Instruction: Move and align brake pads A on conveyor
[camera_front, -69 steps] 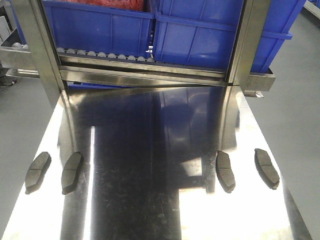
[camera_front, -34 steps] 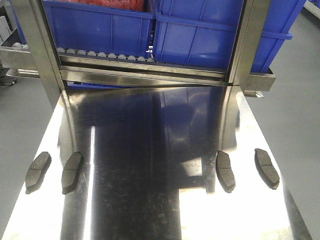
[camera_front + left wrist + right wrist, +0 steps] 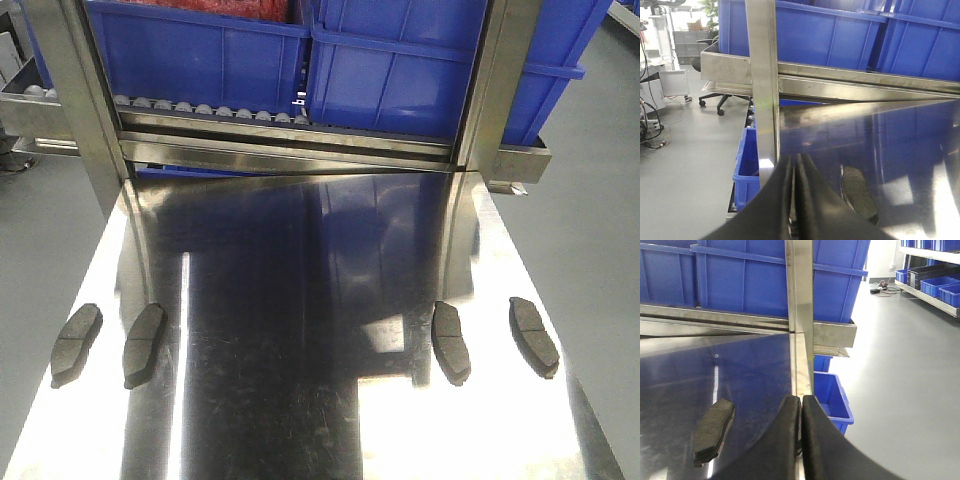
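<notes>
Four dark grey oblong brake pads (image 3: 144, 344) on the steel table (image 3: 300, 420) look stiff and dense, best pinched across their width. The left gripper (image 3: 794, 167) and right gripper (image 3: 801, 407) sit closed, empty.

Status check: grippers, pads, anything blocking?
Both shut, empty: left gripper, right gripper. Four brake pads lying on the steel table, two per side. Roller conveyor in view behind the table; nothing blocking the pads.
</notes>
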Motion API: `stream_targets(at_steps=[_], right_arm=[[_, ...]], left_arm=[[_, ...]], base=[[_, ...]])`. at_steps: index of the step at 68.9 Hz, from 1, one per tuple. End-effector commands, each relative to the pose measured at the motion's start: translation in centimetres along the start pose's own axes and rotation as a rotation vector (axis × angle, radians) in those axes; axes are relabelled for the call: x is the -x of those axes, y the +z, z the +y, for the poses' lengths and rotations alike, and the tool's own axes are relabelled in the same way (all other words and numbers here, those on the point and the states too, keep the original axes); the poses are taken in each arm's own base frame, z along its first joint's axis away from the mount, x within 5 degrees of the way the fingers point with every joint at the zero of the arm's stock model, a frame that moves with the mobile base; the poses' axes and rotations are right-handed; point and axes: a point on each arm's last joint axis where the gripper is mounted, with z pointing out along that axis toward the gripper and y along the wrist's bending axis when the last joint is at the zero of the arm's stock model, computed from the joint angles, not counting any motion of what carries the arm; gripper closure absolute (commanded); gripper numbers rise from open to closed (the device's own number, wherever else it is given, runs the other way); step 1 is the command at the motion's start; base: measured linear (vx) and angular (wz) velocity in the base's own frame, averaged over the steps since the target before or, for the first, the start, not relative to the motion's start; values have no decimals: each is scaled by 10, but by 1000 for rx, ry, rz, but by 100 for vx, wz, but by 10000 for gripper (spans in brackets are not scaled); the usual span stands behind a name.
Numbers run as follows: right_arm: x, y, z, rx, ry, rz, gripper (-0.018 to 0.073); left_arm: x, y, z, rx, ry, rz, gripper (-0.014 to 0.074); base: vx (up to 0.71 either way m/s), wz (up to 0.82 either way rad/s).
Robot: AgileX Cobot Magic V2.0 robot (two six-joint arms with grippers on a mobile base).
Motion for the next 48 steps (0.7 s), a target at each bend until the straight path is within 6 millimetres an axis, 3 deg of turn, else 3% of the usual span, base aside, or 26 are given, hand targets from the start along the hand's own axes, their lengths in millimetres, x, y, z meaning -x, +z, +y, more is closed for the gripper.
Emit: stream_targets(at_steps=[1,8,18,34,48], right_arm=[[1,0,0,-3,-10,-66,562],[1,0,0,-3,-10,-66,562],[1,0,0,-3,-10,-66,562],[1,0,0,-3,-10,-66,562],[1,0,0,-3,-10,-66,562]], left_arm=[[17,-3,0,-1,-11,-128,603],[26,-5,0,-2,-19,-153,603],[59,-2,0,-4,-15,-67,603],[106,38,-1,-6,-18,178,603],[112,59,-1,-5,-17,230,556]], base=[[0,0],[0,0],[0,0],[0,0],[0,0]])
